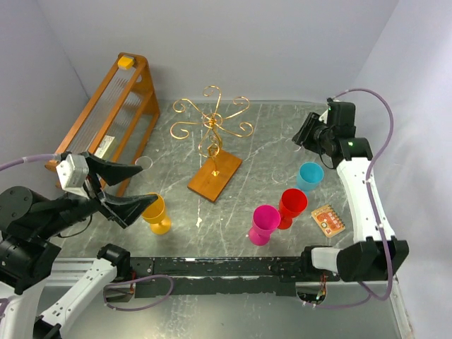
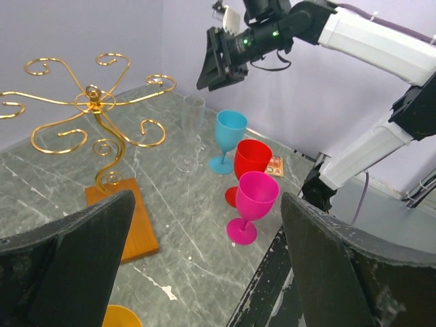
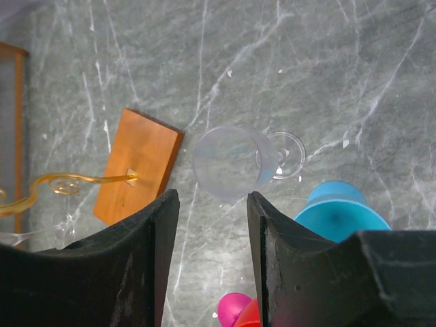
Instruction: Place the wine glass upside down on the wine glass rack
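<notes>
Glassware stands toward the right of the grey marbled table (image 1: 268, 131). A clear, tall-bowled wine glass (image 2: 192, 129) is upright just beside a blue plastic goblet (image 2: 228, 136), with a red goblet (image 2: 251, 160) and a pink goblet (image 2: 253, 201) nearer the arms. The right gripper (image 3: 210, 203) hangs above the wine glass, its fingers partly apart and touching nothing, the rim showing below the gap. The gold wire rack (image 1: 210, 127), with scroll arms on a brown wooden base, stands mid-table, well apart from the glass. The left gripper (image 1: 146, 182) is spread wide, holding nothing, beside a yellow goblet (image 1: 157, 212).
</notes>
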Controlling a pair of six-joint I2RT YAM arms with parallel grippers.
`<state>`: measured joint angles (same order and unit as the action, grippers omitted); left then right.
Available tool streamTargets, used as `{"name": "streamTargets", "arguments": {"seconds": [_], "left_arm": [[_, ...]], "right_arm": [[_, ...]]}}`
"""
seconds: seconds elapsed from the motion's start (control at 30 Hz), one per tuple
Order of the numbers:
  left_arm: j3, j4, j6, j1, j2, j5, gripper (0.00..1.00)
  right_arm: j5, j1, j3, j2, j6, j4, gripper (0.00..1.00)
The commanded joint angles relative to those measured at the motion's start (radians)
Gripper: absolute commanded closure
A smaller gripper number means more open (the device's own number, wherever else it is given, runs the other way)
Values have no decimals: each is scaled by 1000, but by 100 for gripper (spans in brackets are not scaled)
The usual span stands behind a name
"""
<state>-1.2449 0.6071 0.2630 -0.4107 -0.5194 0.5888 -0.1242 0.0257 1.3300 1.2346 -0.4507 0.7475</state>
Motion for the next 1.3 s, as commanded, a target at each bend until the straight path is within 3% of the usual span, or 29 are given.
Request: {"name": "streamTargets", "arguments": {"seconds": [0.0, 0.57, 0.9, 1.17, 1.27], "left_arm": [[0, -109, 47, -8, -28, -41, 1], [35, -273, 154, -8, -113, -86, 3], [41, -294, 140, -8, -150, -78, 3], [38, -297, 147, -8, -156, -88, 4], [30, -292, 156, -8, -159, -85, 4]], "right_arm": [[5, 24, 59, 65, 63, -16, 55], [241, 230, 159, 255, 160, 82, 59], [365, 272, 143, 276, 120, 89, 78], [407, 275, 127, 221, 87, 49, 100], [403, 274, 117, 196, 68, 30, 100]]}}
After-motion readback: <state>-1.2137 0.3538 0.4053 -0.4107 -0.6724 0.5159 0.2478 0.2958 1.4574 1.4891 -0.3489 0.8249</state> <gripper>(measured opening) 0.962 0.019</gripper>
